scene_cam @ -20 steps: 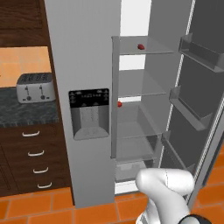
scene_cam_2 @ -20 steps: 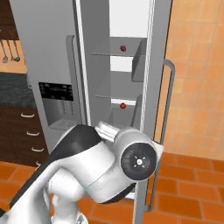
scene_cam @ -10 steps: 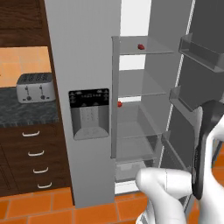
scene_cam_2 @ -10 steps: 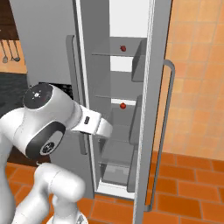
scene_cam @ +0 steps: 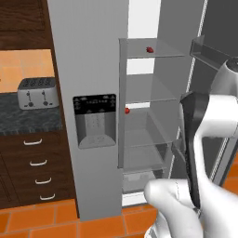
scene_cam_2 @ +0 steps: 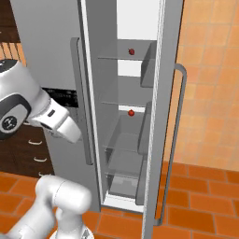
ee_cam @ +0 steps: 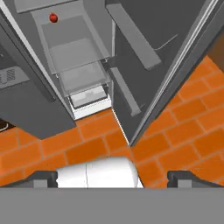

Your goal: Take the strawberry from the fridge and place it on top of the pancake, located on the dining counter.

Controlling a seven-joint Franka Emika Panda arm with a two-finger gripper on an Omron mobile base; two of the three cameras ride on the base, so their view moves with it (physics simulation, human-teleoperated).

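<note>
Facing the open fridge (scene_cam: 93, 56), jaws spread and empty, strawberry (scene_cam: 127, 110) on a middle shelf.

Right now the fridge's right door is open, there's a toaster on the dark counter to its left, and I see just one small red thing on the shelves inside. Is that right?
Not quite: there are two small red things, not one. The left base view shows an upper red thing on a high shelf and a lower red thing on a shelf below. The rest holds: the fridge has its right door open, with the toaster on the dark counter.
</note>
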